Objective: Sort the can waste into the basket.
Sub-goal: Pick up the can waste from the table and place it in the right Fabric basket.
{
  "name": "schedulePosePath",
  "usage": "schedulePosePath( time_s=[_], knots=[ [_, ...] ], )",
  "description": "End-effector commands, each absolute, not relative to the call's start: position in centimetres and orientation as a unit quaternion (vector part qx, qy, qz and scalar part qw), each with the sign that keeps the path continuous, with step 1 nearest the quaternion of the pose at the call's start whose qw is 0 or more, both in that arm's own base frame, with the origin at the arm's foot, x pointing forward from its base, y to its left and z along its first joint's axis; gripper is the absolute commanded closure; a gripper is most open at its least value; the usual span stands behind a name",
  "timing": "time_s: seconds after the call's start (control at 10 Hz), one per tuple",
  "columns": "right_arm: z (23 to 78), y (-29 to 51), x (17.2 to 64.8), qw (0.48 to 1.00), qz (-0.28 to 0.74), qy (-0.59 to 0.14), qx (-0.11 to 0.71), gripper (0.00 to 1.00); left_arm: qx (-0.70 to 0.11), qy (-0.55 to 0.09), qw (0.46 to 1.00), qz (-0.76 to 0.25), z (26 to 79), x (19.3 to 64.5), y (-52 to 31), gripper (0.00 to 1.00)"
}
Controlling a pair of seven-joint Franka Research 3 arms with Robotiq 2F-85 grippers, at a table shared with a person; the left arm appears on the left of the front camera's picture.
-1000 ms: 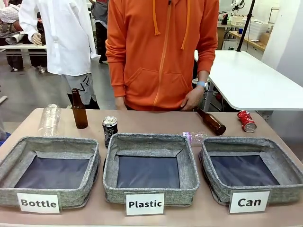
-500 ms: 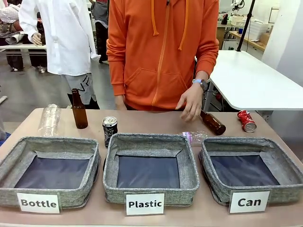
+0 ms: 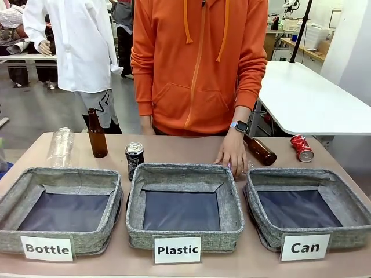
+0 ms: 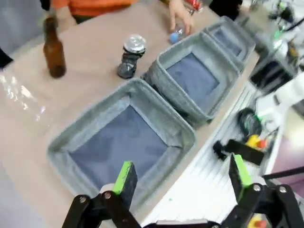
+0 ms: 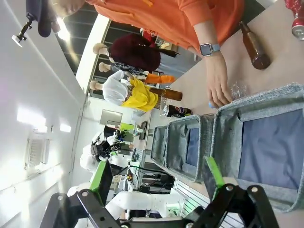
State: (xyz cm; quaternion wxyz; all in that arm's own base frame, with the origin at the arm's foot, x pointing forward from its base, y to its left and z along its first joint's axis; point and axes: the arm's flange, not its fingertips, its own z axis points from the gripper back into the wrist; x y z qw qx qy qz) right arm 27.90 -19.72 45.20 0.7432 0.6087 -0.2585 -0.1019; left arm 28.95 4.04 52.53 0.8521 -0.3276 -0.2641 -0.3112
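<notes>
Both gaping wide and empty, the left hand (image 4: 182, 171) and right hand (image 5: 157, 172) hang back, likely ready to reach. The black can (image 3: 134, 157) stands far ahead of the left hand; the red can (image 3: 302, 148) lies beyond the basket (image 3: 258, 211), ahead of the right hand, unsorted

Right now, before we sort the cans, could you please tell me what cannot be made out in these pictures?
- Front view: the person's hand covers most of the crushed clear bottle.
- Right wrist view: the picture's corner cuts off the red can.
- Left wrist view: motion blur leaves the black can print unreadable.
</notes>
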Motion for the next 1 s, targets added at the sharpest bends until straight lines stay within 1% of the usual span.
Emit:
schedulePosePath(
  time_s=[0.0, 0.1, 0.2, 0.3, 0.4, 0.7, 0.8, 0.9],
  knots=[
    [45.4, -19.7, 28.1, 0.734, -0.095, -0.274, 0.614, 0.00, -0.174, -0.338, 0.869, -0.316, 50.1, 34.4, -0.9, 0.00],
    [45.4, -19.7, 28.1, 0.734, -0.095, -0.274, 0.614, 0.00, -0.165, -0.305, 0.869, -0.353, 49.2, 36.0, -3.1, 0.00],
    [45.4, -19.7, 28.1, 0.734, -0.095, -0.274, 0.614, 0.00, -0.167, -0.290, 0.874, -0.352, 48.8, 36.9, -4.1, 0.00],
    [45.4, -19.7, 28.1, 0.734, -0.095, -0.274, 0.614, 0.00, -0.204, -0.265, 0.889, -0.313, 49.2, 37.4, -4.3, 0.00],
    [45.4, -19.7, 28.1, 0.734, -0.095, -0.274, 0.614, 0.00, -0.169, -0.295, 0.865, -0.368, 50.7, 35.1, -5.0, 0.00],
    [45.4, -19.7, 28.1, 0.734, -0.095, -0.274, 0.614, 0.00, -0.169, -0.295, 0.865, -0.368, 50.7, 35.1, -5.0, 0.00],
    [45.4, -19.7, 28.1, 0.734, -0.095, -0.274, 0.614, 0.00, -0.166, -0.292, 0.871, -0.358, 50.0, 36.0, -5.6, 0.00],
    [45.4, -19.7, 28.1, 0.734, -0.095, -0.274, 0.614, 0.00, -0.168, -0.273, 0.851, -0.416, 49.5, 38.8, -7.1, 0.00]
  ],
)
